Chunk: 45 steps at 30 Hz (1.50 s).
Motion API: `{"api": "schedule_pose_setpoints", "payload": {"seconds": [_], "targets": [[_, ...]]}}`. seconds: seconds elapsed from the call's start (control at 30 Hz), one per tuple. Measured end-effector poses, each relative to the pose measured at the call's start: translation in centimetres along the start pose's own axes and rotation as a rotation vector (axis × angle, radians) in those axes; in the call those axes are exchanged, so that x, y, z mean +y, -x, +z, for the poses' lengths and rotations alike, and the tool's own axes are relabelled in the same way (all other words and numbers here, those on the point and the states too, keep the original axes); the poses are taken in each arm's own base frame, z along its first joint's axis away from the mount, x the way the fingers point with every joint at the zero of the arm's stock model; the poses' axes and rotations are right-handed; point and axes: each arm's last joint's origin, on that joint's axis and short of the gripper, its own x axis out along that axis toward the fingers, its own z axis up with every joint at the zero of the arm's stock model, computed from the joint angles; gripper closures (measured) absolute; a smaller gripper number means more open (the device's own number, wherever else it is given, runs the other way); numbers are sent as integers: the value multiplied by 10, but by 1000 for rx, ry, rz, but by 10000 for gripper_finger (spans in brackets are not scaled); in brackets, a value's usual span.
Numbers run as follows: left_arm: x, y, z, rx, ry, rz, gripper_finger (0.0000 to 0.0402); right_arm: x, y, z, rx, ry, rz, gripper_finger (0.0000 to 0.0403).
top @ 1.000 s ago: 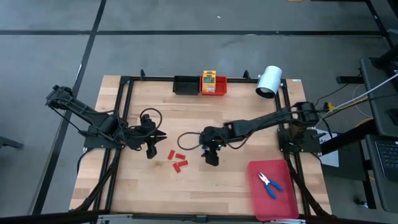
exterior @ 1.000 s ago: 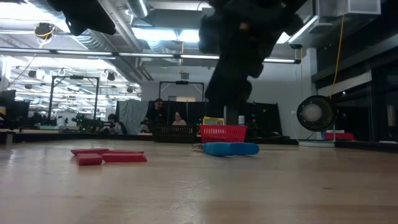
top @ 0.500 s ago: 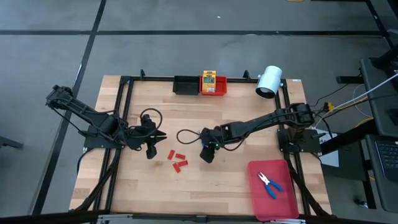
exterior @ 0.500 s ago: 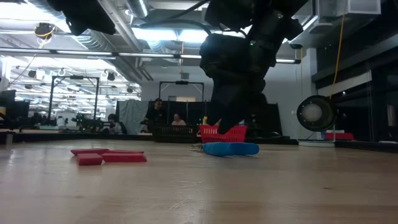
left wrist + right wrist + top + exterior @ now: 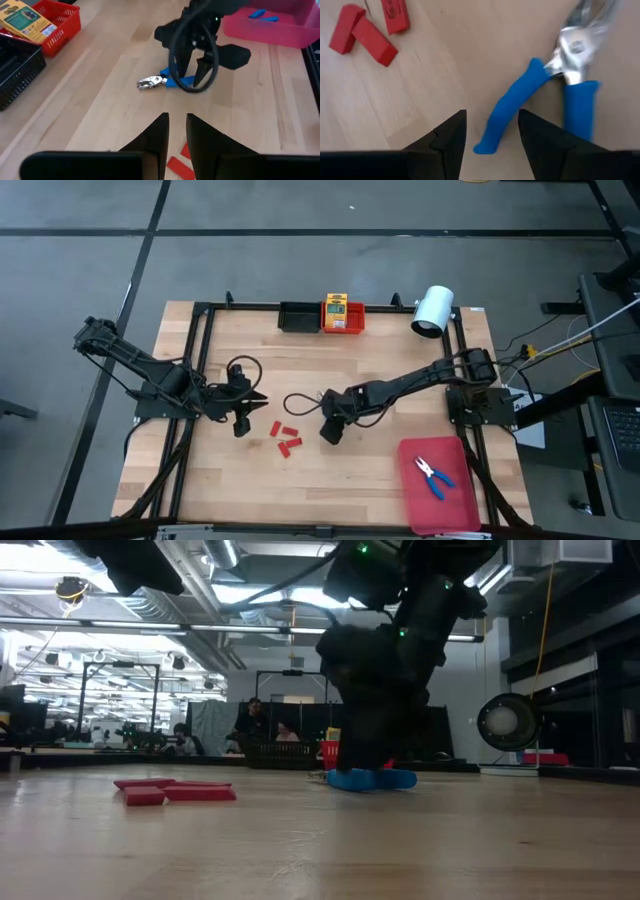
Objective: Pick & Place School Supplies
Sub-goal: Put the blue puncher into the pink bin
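Blue handles fill the right wrist view: the pliers (image 5: 540, 100) lie flat on the wooden table (image 5: 380, 480), and the right gripper (image 5: 331, 431) hangs right over them with its fingers spread, one blue handle lying in the gap between them. Nothing is gripped. The step in hand looks like picking up this tool; the next move would call for dropping straight down so the fingers straddle a handle, then closing – the thin handles lie flat on the wood, so a shallow descent might miss.

Just beside the pliers, toward the left arm, lie 4 small red pieces (image 5: 286, 438). Past them waits the left gripper (image 5: 244, 412), its fingers nearly together and empty.

Well apart from the pliers, at the table's near right corner, a flat red tray (image 5: 440, 498) holds a 2nd pair of pliers (image 5: 433, 475). Farthest off, at the back edge, a red bin (image 5: 343, 320) carries a yellow-and-green box (image 5: 335, 308) – I can count only 1 – with a black bin (image 5: 297, 315) touching its side
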Motion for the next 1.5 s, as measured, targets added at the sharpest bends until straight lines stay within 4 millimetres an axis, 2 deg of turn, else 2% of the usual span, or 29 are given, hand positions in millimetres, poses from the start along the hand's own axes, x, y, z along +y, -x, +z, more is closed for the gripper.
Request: {"api": "schedule_pose_setpoints", "payload": {"seconds": [0.23, 0.3, 0.4, 0.53, 0.67, 0.77, 0.83, 0.97, 1.07, 1.3, 1.5], "targets": [[0, 0, -2, 22, -13, -10, 341, 2, -8, -8, 14, -18, -43, 255], [1, 0, -2, 30, -17, -10, 341, 3, -8, -10, 3, -10, -63, 286], [2, 1, -3, 39, -22, -7, 341, 5, -4, -12, 4, 9, -63, 361], [7, 5, -6, 54, -26, 35, 341, 11, 7, -15, 0, 45, -56, 372], [14, 11, -8, 58, -14, 75, 341, 21, 38, -14, -48, 94, -82, 372], [18, 16, -8, 43, -7, 92, 341, 28, 76, -16, -86, 83, -78, 372], [20, 17, -8, 31, -5, 105, 341, 30, 104, -25, -88, 36, -75, 372], [21, 19, -6, 2, -1, 132, 341, 37, 154, -58, -49, -60, -49, 372], [21, 19, -6, -11, -2, 150, 341, 48, 174, -97, 63, -120, -38, 372], [22, 19, -6, -16, -17, 158, 341, 78, 201, -189, 221, -277, 6, 372], [22, 19, -5, -35, -13, 174, 341, 75, 218, -240, 212, -433, -77, 372]]}}
